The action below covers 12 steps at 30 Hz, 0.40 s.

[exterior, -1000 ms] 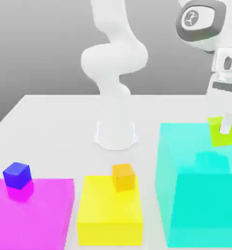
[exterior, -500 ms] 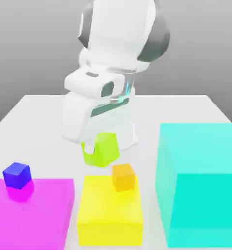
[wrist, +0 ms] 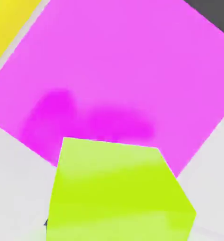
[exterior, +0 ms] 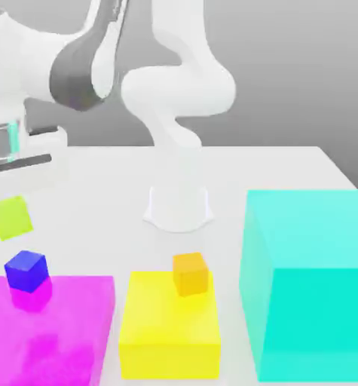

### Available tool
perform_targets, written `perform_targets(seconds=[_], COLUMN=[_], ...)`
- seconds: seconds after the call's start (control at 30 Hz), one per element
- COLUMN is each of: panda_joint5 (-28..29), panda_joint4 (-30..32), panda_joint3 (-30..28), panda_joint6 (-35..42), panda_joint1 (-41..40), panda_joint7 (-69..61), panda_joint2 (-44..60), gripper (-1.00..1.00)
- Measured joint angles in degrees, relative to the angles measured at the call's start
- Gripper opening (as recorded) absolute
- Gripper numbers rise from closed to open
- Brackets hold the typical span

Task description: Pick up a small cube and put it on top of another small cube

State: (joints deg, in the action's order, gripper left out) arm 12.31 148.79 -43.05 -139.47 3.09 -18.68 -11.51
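The small lime cube (exterior: 10,218) hangs in the air at the exterior view's left, tilted, just under my hand. My gripper (exterior: 6,202) is shut on it. Just below and slightly to the right of it, the small dark-blue cube (exterior: 26,271) rests on the back part of the flat magenta block (exterior: 61,332). A gap separates the two cubes. In the hand view the lime cube (wrist: 118,193) looms close, with the magenta block (wrist: 128,70) beneath it.
A small orange cube (exterior: 191,273) sits on the low yellow block (exterior: 169,332) in the middle. A tall cyan block (exterior: 310,286) stands at the exterior view's right. The arm's white base (exterior: 179,205) rises behind them. A yellow block corner (wrist: 7,19) shows in the hand view.
The arm has swung from above the cyan block, across the middle, to the exterior view's left, carrying the lime cube. The other cubes have not moved.
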Motion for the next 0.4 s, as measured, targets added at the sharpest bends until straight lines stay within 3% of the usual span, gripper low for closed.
perform_targets(seconds=[0.23,0.27,0.4], panda_joint5=[-10.34,-11.72,-11.73], panda_joint4=[2.00,2.25,2.24], panda_joint3=[-1.96,-1.92,-1.92], panda_joint6=[-9.43,-10.74,-10.74], panda_joint1=[2.27,2.33,2.93], panda_joint7=[-7.63,-8.66,-8.66], panda_joint2=[9.26,10.64,10.64], gripper=[-1.00,1.00,1.00])
